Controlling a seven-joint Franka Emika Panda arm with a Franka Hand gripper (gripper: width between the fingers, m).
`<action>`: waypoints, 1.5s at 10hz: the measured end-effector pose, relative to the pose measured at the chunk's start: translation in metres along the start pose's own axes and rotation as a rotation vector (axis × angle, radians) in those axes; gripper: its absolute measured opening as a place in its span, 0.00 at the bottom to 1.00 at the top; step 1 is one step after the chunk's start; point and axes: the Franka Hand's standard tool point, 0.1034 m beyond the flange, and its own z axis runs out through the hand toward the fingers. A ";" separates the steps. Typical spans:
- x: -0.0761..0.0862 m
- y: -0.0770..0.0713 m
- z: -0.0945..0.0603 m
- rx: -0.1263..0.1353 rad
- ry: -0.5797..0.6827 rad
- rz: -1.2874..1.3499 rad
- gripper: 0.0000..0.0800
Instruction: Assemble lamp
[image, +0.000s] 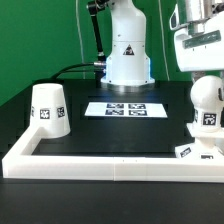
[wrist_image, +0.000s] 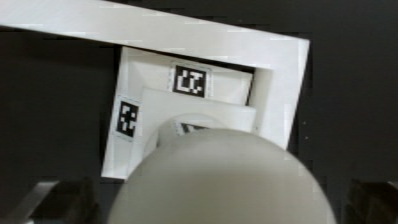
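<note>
The arm (image: 127, 40) is glossy white, built of rounded, bulging shells. Its base, at the top centre of the exterior view, bears a dark triangular sticker (image: 128, 50) and stands on a grey plate (image: 125, 81). Black cables (image: 96, 40) run down beside it from the upper left. At the upper right, the wrist (image: 196, 40) is white with grey seams. The fingers (wrist_image: 50, 200) show dark and blurred.

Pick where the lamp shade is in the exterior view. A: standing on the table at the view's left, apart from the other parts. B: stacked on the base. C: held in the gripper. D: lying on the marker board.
A: the shade stands alone on the black table at the exterior view's left, far from the base and bulb.
</note>
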 end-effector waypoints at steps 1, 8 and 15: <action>-0.001 0.000 -0.004 -0.004 -0.009 -0.097 0.87; -0.013 0.012 -0.008 -0.058 -0.053 -0.204 0.87; 0.004 0.052 -0.005 -0.190 -0.059 -0.552 0.87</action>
